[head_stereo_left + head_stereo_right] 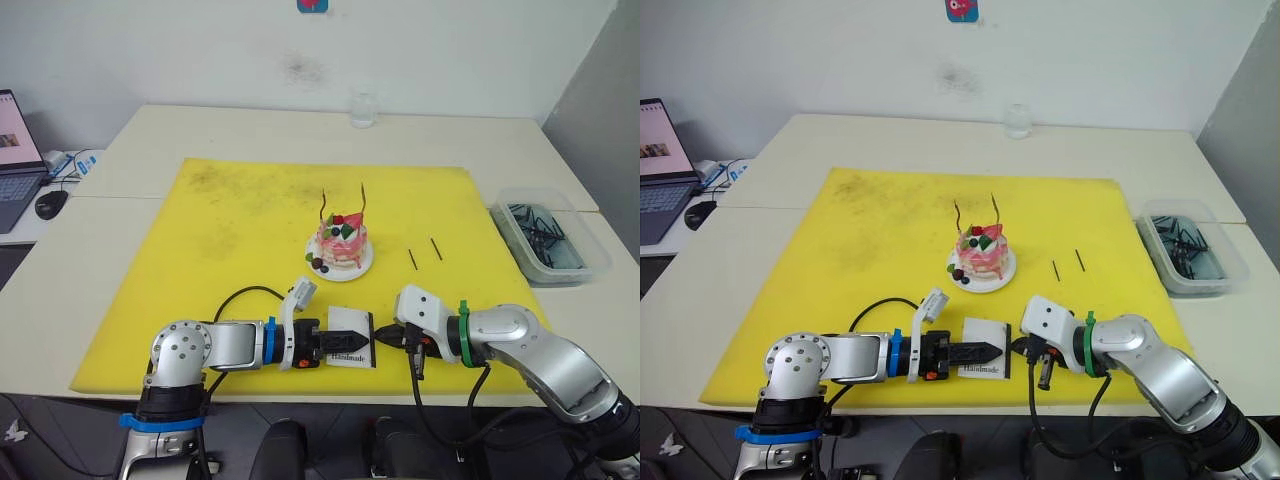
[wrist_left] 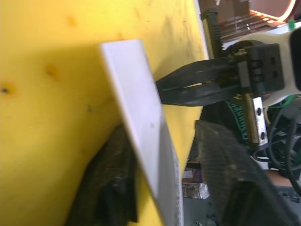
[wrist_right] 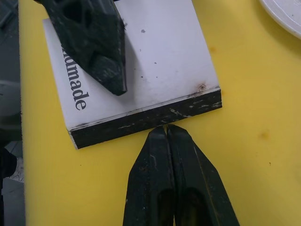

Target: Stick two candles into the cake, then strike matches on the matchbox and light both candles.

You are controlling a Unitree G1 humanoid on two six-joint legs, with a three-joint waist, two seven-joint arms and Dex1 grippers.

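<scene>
The pink-and-white cake [image 1: 341, 243] sits on its white plate [image 1: 362, 268] mid-mat, and the two thin wavy candles [image 1: 324, 207] [image 1: 365, 198] stand upright in it. Two short dark matches [image 1: 413, 258] [image 1: 436, 248] lie on the mat to its right. Near the mat's front edge my left gripper [image 1: 345, 343] is closing on the white matchbox [image 3: 155, 61], with one finger [image 3: 94, 42] lying over the box's top. My right gripper [image 3: 165, 129] is shut, its tip against the box's black strip [image 3: 117, 128]. Nothing shows between its fingers.
The yellow mat [image 1: 230, 230] covers the table's middle. To the right stands a clear bin [image 1: 548, 235] with dark sticks in it. A glass [image 1: 364, 110] is at the back centre. A laptop [image 1: 15, 150] and a mouse [image 1: 50, 203] are at the far left.
</scene>
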